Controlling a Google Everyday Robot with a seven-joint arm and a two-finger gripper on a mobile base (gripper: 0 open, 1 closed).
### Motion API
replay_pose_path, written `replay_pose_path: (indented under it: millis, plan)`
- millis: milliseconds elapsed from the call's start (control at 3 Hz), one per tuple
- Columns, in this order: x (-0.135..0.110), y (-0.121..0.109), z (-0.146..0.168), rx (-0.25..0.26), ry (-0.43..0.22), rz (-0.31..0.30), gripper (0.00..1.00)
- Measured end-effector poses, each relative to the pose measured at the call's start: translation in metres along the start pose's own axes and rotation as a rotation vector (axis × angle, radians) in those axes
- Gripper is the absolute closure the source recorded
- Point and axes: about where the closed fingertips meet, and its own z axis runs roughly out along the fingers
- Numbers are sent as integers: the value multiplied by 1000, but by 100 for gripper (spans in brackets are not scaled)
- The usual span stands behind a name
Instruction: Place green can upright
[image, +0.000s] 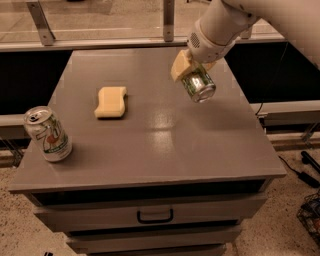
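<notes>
The green can (198, 85) is a slim can with a dark green speckled body and a shiny silver end facing the camera. My gripper (190, 69) is shut on it and holds it tilted in the air above the right side of the grey table (160, 150). The can touches nothing else. My white arm reaches in from the top right.
A pale silver-white 7UP can (47, 134) stands upright near the table's front left corner. A yellow sponge (111, 102) lies left of centre. A drawer with a dark handle (155, 216) is below the table top. A metal rail runs behind the table.
</notes>
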Motion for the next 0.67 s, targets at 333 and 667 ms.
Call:
replay_pose_path:
  millis: [333, 667]
  plan:
    - [-2, -7, 0, -16, -27, 14, 100]
    - [6, 1, -2, -97, -101, -11, 100]
